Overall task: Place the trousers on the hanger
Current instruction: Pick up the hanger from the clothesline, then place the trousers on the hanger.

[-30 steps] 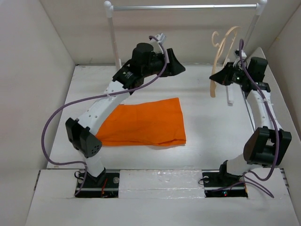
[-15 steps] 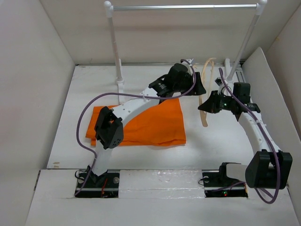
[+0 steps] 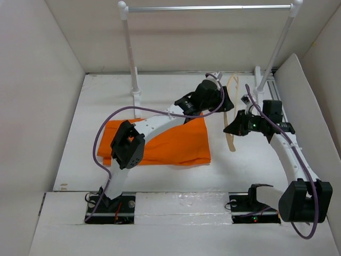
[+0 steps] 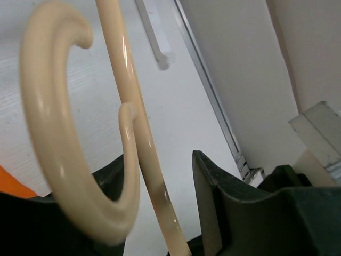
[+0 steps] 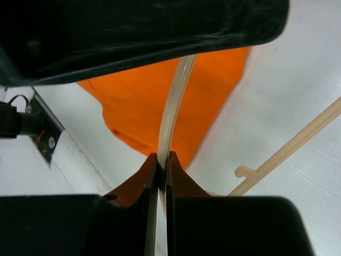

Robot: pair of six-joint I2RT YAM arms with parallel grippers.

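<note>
The orange trousers (image 3: 165, 141) lie flat on the table's left-middle, partly under my left arm. They also show in the right wrist view (image 5: 154, 101). The pale beige hanger (image 3: 230, 114) stands just right of them, hook toward the back. My right gripper (image 3: 230, 129) is shut on the hanger's thin arm (image 5: 171, 112); its fingertips (image 5: 152, 168) pinch it. My left gripper (image 3: 222, 98) is at the hanger's hook end. In the left wrist view the hanger (image 4: 136, 122) runs between my open left gripper (image 4: 160, 208), whose right finger (image 4: 213, 197) stands apart from it.
A rack with white posts (image 3: 128, 48) and a silver bar (image 3: 208, 8) stands at the back. Its foot (image 4: 154, 37) shows in the left wrist view. White walls enclose the table on three sides, with a leaning panel (image 3: 306, 90) at the right.
My left arm has swung from the back middle to the right, onto the hanger's hook end. My right arm has brought the hanger down and forward, closer to the trousers.
</note>
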